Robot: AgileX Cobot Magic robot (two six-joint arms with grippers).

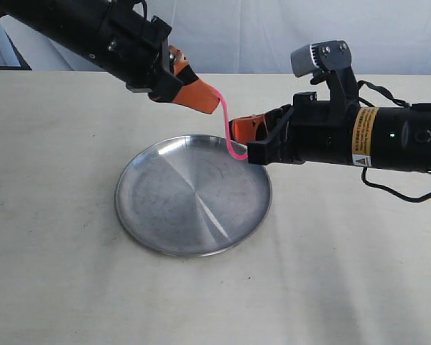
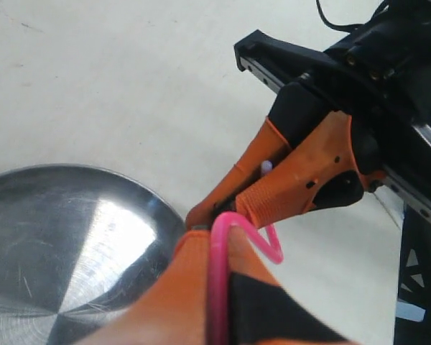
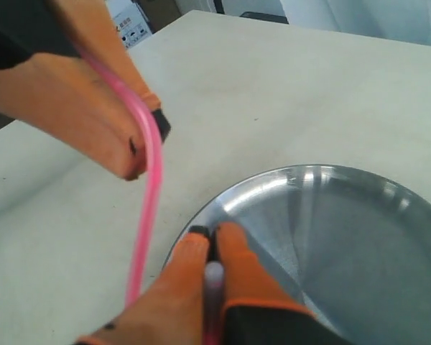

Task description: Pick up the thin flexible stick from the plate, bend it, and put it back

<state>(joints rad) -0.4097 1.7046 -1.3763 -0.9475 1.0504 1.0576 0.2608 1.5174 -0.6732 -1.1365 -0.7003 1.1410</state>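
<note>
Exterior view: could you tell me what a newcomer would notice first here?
The bright pink stick stands out, bent into a curve in the air between the left gripper and the right gripper, both shut on it. Below them, the shiny silver plate sits on the pale table.

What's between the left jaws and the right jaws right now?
Only the stick, bent into a curve and gripped at both ends, spans that gap. The exterior view shows it best.
</note>
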